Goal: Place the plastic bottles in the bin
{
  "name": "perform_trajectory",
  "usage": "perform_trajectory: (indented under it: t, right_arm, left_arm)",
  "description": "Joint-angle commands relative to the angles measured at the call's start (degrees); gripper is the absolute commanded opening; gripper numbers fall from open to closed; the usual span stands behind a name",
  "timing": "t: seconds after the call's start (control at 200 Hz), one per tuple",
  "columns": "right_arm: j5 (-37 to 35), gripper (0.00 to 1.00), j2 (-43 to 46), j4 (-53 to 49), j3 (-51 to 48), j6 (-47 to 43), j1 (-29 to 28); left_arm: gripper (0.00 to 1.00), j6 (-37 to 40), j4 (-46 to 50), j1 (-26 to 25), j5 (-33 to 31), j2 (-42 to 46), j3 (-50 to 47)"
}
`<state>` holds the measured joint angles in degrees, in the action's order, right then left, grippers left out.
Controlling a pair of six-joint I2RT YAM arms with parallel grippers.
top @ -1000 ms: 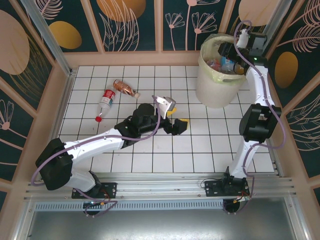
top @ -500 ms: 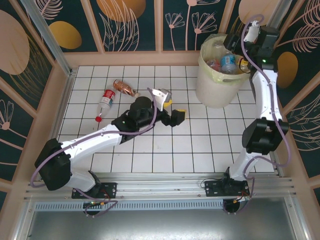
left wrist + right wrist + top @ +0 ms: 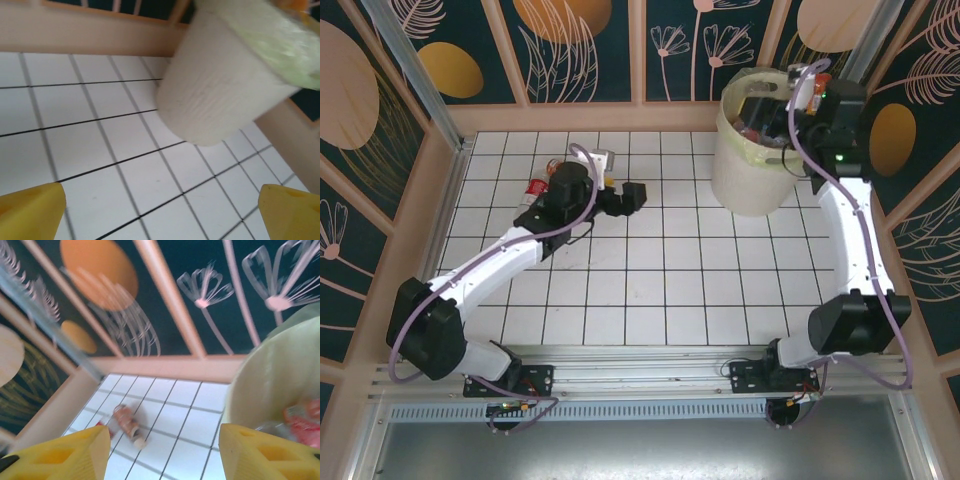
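Yellow fingertips [image 3: 30, 212] stand wide apart with nothing between them in both wrist views, so the left gripper [image 3: 632, 196] and the right gripper [image 3: 770, 100] are each open and empty. The big change is on the left. A second ago that gripper hung over the middle of the tiles [image 3: 650, 290]. Since then the arm has swung out to about 10 o'clock on the floor, over the two strays left there, the amber bottle [image 3: 126, 422] and the red-label bottle [image 3: 534, 187]. The wrist now covers much of both in the top view. The gripper itself has not reached them yet, though. It sits to the 3 o'clock side of them and points back towards the bin [image 3: 750, 180], which is what its own camera sees. I would judge that it has to turn and move closer before it can close on either bottle. On the right, the arm has stretched out, its elbow dropping towards 5 o'clock, while the gripper has stayed above the bin's mouth at about 1 o'clock. Other bottles [image 3: 760, 132] lie inside the bin under it, so that side looks finished with its load. From how things lie, the task is nearly done, with only the pair at 10 o'clock left, both on the left arm's side.
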<state>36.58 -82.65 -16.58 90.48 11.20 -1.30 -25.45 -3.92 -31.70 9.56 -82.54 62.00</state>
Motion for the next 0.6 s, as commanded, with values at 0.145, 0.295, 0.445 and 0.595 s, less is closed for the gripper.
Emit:
perform_trajectory:
  t: [0.145, 0.295, 0.445, 0.595]
  right_arm:
    - [6.05, 0.66, 4.60, -0.52, -9.62, -2.92, -10.00]
    - [7.46, 0.72, 4.17, 0.05, -14.00, -3.66, -15.78]
    - [6.45, 0.76, 2.93, 1.08, -17.15, -3.23, -19.15]
    - [6.36, 0.91, 2.24, 2.12, -19.23, -2.40, -21.83]
  left_arm:
    - [0.98, -7.01, 9.55, 10.59, -2.10, -7.18, 3.95]
    - [0.98, -10.03, 10.28, 16.38, -2.32, -12.96, 6.37]
    - [0.99, -12.18, 14.38, 18.65, -5.35, -22.70, 14.61]
    - [0.99, -17.16, 13.87, 19.80, -7.32, -30.72, 20.62]
